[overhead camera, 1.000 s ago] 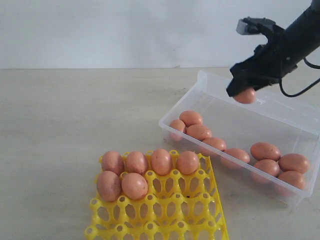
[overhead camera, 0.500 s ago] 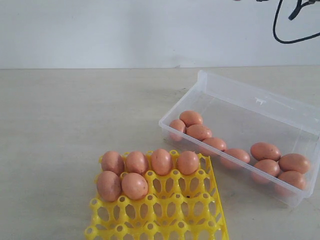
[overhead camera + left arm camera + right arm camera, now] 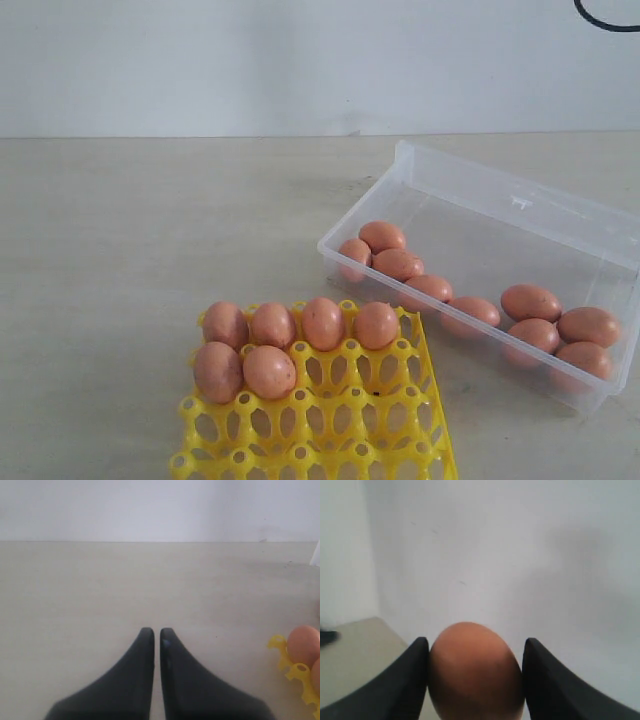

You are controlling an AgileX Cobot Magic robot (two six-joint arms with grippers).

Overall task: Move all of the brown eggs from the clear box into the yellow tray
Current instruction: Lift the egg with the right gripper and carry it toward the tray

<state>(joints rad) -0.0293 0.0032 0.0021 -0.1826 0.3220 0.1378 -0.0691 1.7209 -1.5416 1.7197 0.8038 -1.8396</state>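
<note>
The yellow tray [image 3: 400,440] lies at the front of the table with several brown eggs [image 3: 323,323] in its back cups. To its right, the clear box [image 3: 520,210] holds several more brown eggs [image 3: 530,302] along its near wall. Neither gripper shows in the exterior view. In the right wrist view my right gripper [image 3: 477,641] is shut on one brown egg [image 3: 475,675], held up facing the white wall. My left gripper [image 3: 157,632] is shut and empty, low over bare table, with the tray's corner [image 3: 292,667] and an egg [image 3: 304,644] off to one side.
A loop of black cable [image 3: 605,15] hangs in at the top right of the exterior view. A white wall [image 3: 250,60] stands behind the beige table [image 3: 150,220].
The right arm, holding an egg over the box's far end a second ago, has risen out of the exterior view. Only its cable still shows. Tray and box eggs are unmoved.
</note>
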